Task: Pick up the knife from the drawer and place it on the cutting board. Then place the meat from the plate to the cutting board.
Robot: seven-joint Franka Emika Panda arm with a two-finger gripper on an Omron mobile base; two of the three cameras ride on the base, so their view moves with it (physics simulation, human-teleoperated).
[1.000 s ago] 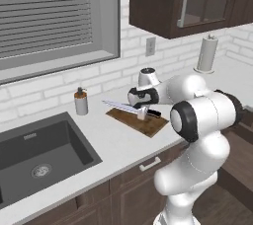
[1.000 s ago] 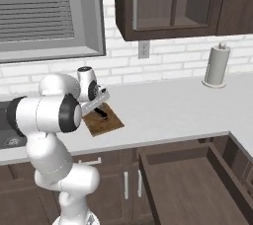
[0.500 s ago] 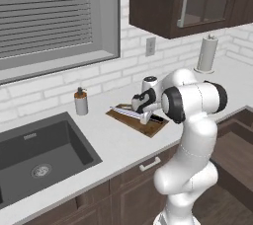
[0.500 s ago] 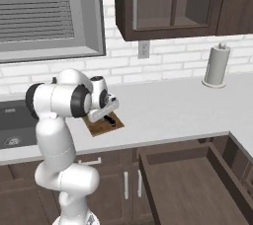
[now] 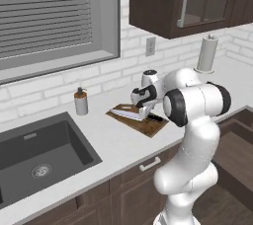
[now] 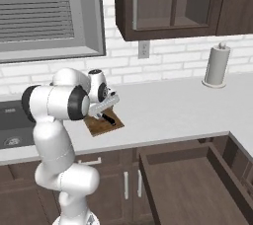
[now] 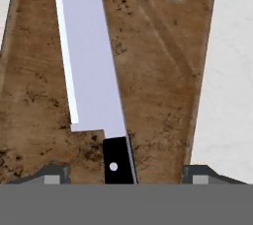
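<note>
Looking down my own hand view, I see the long kitchen knife with its pointed silver blade and black handle lying flat on the mottled brown wooden cutting board with the small oval hole, blade running toward the top of the frame, handle at the bottom centre between my finger tips. My gripper stands with jaws wide apart, one tip low left, the other low right, neither touching the handle; I hold nothing. In the left base view the gripper hovers just above the board at frame centre, the knife resting across it. The right base view shows the dark brown wooden drawer pulled open at lower right. Judgement: the knife is stiff, thin, fairly light, with a slick blade that offers poor purchase and a sharp edge; the handle is the only sensible hold, pinched across its flat sides. The knife step appears done. I cannot locate the plate or the meat here; meat would likely be soft and slippery, needing a gentle mid-body grip.
</note>
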